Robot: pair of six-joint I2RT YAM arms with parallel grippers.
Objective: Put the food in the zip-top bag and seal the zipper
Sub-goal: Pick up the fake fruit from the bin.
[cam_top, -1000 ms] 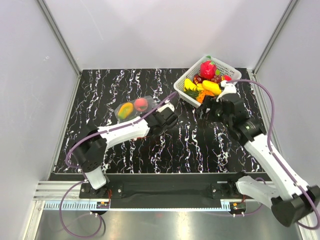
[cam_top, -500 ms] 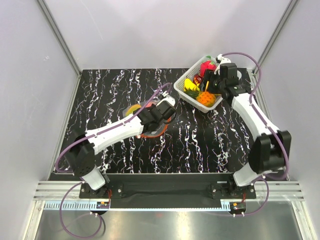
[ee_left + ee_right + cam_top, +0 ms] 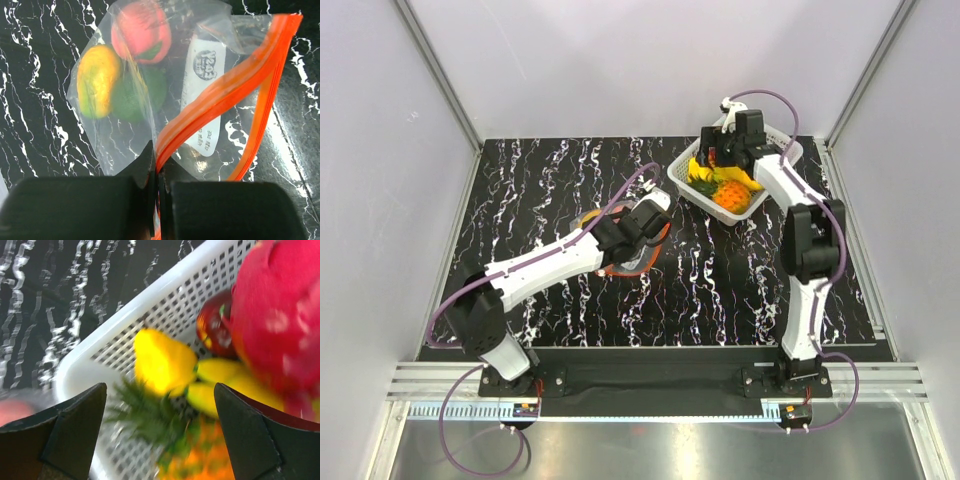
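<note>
The zip-top bag (image 3: 150, 125) lies on the black marbled table, and inside it are a pink-red fruit (image 3: 140, 30), a yellow-orange one (image 3: 97, 80) and a green one (image 3: 134, 95). Its orange zipper (image 3: 225, 95) stands up in a loop with the mouth gaping. My left gripper (image 3: 159, 175) (image 3: 638, 228) is shut on the near end of that strip. My right gripper (image 3: 159, 387) (image 3: 725, 158) hangs open over the white basket (image 3: 165, 290), its fingers on either side of a yellow fruit (image 3: 162, 360) and green pineapple leaves (image 3: 145, 415). It touches nothing.
The basket (image 3: 688, 187) sits at the back right of the table and also holds a big pink dragon fruit (image 3: 280, 315), a red apple (image 3: 215, 327) and an orange pineapple (image 3: 730, 192). White walls enclose the table on three sides.
My right arm has swung from the table beside the basket to above it, opening wider. My left gripper has taken the bag's strip and lifted the mouth, dragging the bag slightly right.
</note>
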